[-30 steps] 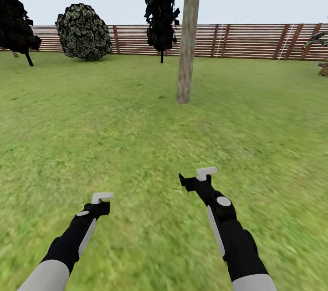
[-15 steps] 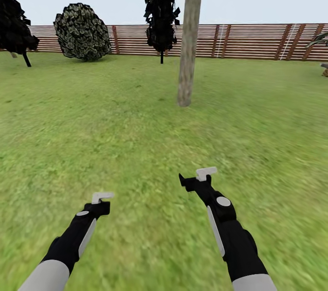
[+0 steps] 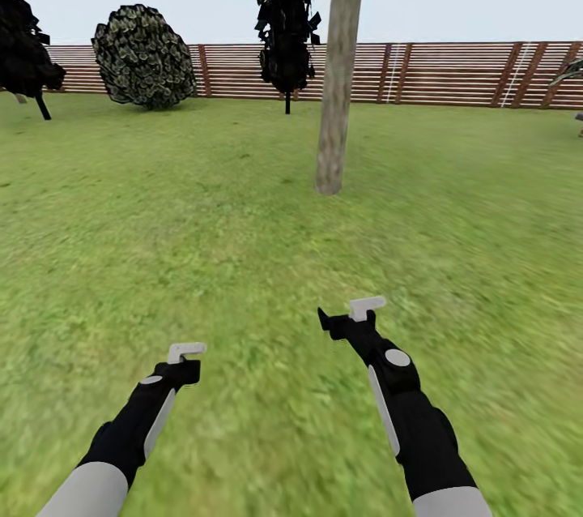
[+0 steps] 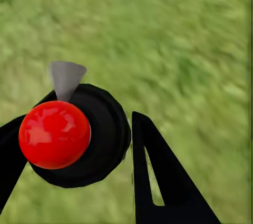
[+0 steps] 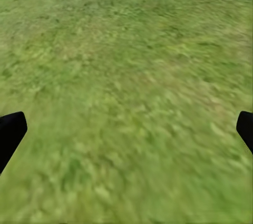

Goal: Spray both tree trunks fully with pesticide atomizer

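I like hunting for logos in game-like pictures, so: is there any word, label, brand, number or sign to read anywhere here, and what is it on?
None: no text can be read in these pictures.
The wooden fence, the tree trunk, the grass lawn, the left gripper and the right gripper carry no markings.
The red ball in the left wrist view is plain.

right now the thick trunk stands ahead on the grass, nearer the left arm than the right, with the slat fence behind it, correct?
Not quite. In the head view the tree trunk stands ahead of the right gripper, not the left gripper. The rest holds: it rises from the grass, with the slat fence behind it.
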`<state>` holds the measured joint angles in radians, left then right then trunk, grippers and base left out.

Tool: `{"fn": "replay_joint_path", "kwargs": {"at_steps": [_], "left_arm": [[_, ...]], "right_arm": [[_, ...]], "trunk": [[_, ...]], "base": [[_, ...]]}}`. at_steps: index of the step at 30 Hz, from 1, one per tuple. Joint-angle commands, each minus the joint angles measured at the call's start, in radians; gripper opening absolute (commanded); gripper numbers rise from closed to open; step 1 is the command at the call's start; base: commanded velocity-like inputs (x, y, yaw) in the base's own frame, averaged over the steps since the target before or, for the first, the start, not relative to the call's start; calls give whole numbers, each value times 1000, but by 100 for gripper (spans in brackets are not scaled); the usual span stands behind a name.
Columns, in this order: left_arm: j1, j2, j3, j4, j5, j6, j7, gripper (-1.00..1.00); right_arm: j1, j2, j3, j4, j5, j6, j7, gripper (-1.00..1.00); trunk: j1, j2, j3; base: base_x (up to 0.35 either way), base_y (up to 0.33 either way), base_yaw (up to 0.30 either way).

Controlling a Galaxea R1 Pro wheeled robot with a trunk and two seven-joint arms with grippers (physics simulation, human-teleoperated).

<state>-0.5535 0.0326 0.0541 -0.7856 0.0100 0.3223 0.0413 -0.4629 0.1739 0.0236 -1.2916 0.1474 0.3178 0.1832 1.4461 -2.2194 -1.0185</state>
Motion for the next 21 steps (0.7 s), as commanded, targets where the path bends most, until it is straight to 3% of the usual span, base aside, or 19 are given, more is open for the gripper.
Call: {"fn": "replay_joint_path", "kwargs": {"at_steps": [1, 21], "left_arm": [[0, -1, 0, -2, 1, 6, 2, -100], [0, 1, 0, -14, -1, 9, 0, -100]], "right_arm": [[0, 1, -2, -3, 11, 5, 6, 100], [0, 1, -3, -7, 9, 4, 8, 100]], "trunk": [[0, 0, -1], [0, 0, -1]], "base": [[339, 0, 0], [339, 0, 0]]}}
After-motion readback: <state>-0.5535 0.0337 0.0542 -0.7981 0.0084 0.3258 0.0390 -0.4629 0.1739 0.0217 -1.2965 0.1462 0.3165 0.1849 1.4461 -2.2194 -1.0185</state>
